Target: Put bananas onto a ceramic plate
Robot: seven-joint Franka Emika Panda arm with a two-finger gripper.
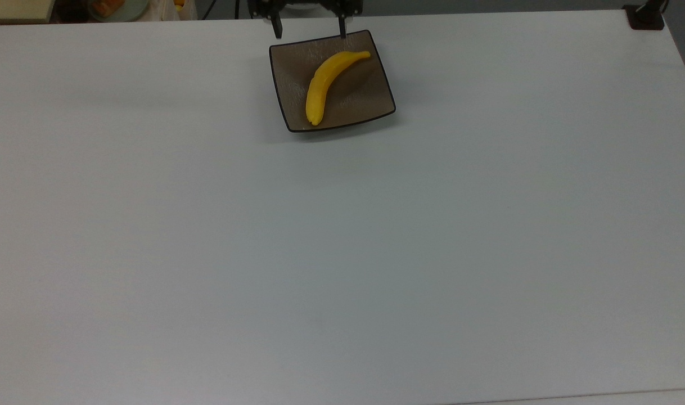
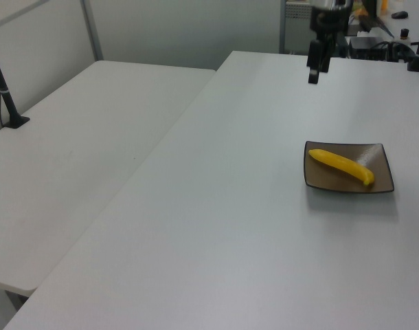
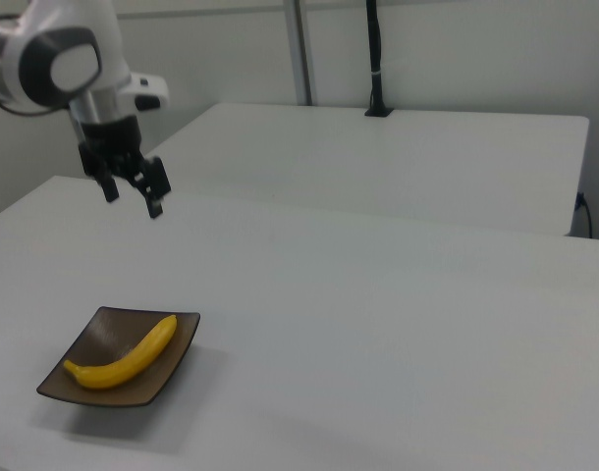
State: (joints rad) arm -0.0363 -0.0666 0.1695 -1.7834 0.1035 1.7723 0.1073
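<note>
A single yellow banana (image 1: 325, 81) lies flat and diagonal across the square brown-grey ceramic plate (image 1: 368, 93), near the table's far edge in the top view. The left view shows the banana (image 2: 341, 165) resting inside the plate (image 2: 376, 152), and so does the right view, where the banana (image 3: 128, 361) sits in the plate (image 3: 91, 336). My gripper (image 3: 133, 201) hangs open and empty, well above the table and apart from the plate. In the top view the gripper (image 1: 309, 31) is at the plate's far rim, its two black fingers spread wide. From the left view the gripper (image 2: 312, 74) appears high beyond the plate.
The white table (image 1: 342, 242) stretches wide in front of the plate. A black post base (image 1: 646, 17) stands at the top view's top right corner. A second white table (image 2: 79, 137) with a black post (image 2: 7, 103) adjoins on the left view's left.
</note>
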